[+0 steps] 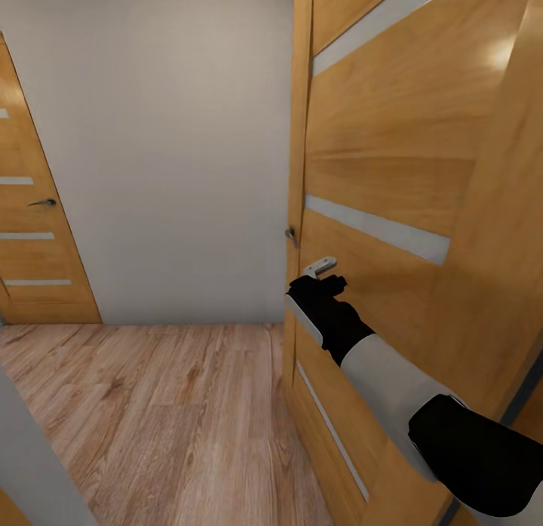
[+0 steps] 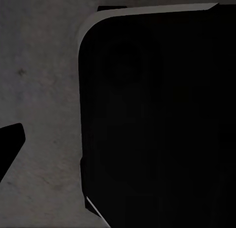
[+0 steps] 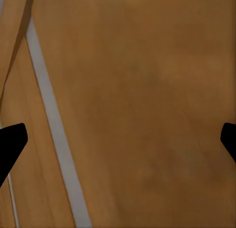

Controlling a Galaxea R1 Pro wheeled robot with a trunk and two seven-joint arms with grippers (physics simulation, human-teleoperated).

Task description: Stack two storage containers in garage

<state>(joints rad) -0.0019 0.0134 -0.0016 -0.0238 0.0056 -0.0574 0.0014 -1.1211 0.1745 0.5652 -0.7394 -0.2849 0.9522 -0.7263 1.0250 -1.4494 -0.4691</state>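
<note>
The storage containers are out of view. My right arm reaches forward to a wooden door on the right. Its gripper is some way short of the panel, just below the small metal door handle. In the right wrist view the gripper is open, with a black fingertip at each side edge and the door's wood some way beyond them. In the left wrist view one black fingertip stands far out at the side over a grey mottled surface.
A large black rounded-corner shape covers much of the left wrist view. Light wood-plank floor runs to a white wall. Another wooden door with a dark lever handle stands at the left. A grey edge shows at the lower left.
</note>
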